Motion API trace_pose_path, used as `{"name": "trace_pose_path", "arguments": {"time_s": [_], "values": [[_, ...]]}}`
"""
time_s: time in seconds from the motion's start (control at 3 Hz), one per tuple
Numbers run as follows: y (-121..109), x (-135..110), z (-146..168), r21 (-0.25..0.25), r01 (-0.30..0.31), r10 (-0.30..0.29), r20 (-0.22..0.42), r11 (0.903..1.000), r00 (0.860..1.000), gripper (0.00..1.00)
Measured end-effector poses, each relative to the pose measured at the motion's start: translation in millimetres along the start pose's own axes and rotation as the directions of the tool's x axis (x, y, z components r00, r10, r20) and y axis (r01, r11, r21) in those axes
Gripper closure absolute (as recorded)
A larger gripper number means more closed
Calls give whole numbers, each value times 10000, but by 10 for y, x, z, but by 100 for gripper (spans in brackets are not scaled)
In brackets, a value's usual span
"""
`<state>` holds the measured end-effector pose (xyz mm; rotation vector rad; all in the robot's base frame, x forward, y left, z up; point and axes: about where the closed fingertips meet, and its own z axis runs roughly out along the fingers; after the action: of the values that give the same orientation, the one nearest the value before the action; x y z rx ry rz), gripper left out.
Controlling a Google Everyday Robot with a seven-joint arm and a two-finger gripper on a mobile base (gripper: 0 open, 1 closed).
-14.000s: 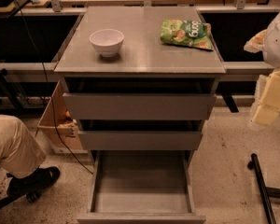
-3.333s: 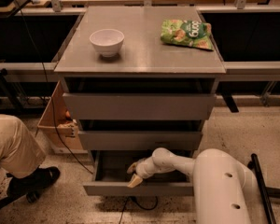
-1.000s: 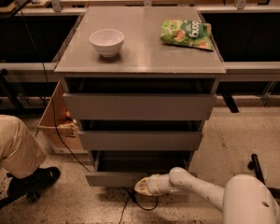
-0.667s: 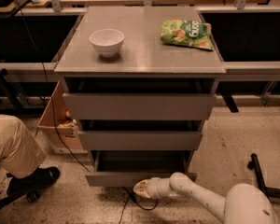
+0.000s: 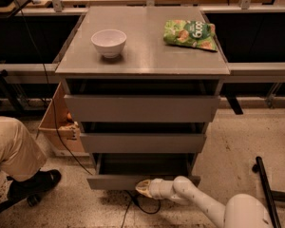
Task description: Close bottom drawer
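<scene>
White gripper [image 5: 143,187] is sitting low against the flat grey bottom drawer [image 5: 109,181], black cable [image 5: 134,202] lying beneath it. Tan-trousered leg [image 5: 14,146] is crowding the left floor.

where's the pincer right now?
Camera view, bottom centre: the pincer is low down at the front of the bottom drawer, about mid-width, below the middle drawer. The bottom drawer sticks out slightly from the cabinet.

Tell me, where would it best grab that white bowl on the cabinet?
Probably by its rim, from above: the white bowl stands upright, mouth open, its sloped wall offering little hold. The gripper is far below, at the bottom drawer front.
</scene>
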<state>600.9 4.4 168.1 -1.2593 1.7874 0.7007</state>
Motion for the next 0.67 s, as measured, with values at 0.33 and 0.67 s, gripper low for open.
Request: {"name": "trace_pose_path", "arguments": {"time_s": [0.33, 0.67], "values": [[-166, -11, 74, 566, -272, 259, 228, 9980, 9994, 100], [-318, -20, 134, 1164, -709, 675, 332, 9907, 9972, 100]]}}
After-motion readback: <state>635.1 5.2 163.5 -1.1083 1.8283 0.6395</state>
